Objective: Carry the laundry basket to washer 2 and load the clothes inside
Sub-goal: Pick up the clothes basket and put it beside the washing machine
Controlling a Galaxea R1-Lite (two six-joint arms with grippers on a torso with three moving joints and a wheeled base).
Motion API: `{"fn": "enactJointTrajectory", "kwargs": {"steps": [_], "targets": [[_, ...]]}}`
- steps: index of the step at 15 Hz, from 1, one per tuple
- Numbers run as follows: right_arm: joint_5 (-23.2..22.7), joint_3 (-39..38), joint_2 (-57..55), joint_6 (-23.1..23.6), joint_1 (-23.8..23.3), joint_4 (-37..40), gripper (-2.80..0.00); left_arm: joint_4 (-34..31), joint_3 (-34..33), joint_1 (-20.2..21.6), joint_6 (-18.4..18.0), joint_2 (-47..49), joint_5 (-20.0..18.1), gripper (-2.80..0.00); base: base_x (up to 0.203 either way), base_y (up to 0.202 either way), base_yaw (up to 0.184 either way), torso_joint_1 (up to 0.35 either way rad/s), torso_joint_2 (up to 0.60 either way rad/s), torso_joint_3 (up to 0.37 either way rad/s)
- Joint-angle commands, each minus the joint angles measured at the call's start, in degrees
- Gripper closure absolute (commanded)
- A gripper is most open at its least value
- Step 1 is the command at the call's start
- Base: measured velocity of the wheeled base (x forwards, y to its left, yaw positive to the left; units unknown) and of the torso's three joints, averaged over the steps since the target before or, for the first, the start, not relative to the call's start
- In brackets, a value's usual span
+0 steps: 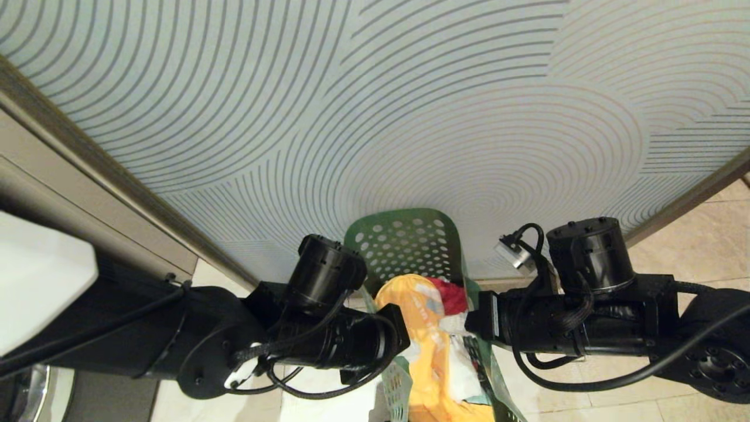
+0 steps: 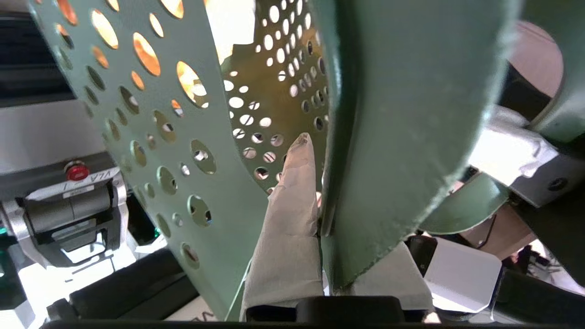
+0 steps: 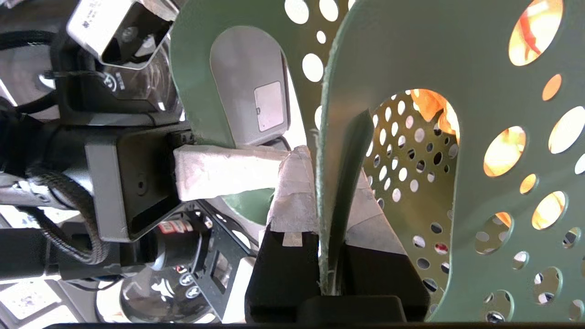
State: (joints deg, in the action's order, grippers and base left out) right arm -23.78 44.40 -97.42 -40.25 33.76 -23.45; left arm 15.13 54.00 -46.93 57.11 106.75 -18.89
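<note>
Gripping the laundry basket (image 1: 410,246) rim tight, left gripper (image 2: 320,219) and right gripper (image 3: 327,214) should lift evenly, keeping the clothes (image 1: 430,346) inside.

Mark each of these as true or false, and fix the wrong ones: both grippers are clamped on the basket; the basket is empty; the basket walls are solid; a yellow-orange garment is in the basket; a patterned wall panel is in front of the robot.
1. Both grippers are clamped on the basket. True: the left gripper and the right gripper each pinch the rim of the laundry basket.
2. The basket is empty. False: the clothes lie inside it.
3. The basket walls are solid. False: they are full of round holes.
4. A yellow-orange garment is in the basket. True, beside white and red pieces.
5. A patterned wall panel is ahead. True: the panel carries curved lines.
</note>
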Motion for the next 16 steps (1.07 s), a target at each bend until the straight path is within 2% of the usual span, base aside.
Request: {"fn": "enactJointTrajectory", "kwargs": {"steps": [1, 16], "targets": [[-0.2, -0.2, -0.6, 0.2, 0.0, -0.2, 0.0, 0.1, -0.5, 0.0, 0.4, -0.1, -0.1, 0.0, 0.0, 0.0, 0.0, 0.002, 0.0, 0.208], [-0.6, -0.8, -0.9, 0.3, 0.0, -0.4, 0.0, 0.5, -0.7, -0.1, 0.3, 0.1, -1.0, 0.0, 0.0, 0.0, 0.0, 0.002, 0.0, 0.202]]}}
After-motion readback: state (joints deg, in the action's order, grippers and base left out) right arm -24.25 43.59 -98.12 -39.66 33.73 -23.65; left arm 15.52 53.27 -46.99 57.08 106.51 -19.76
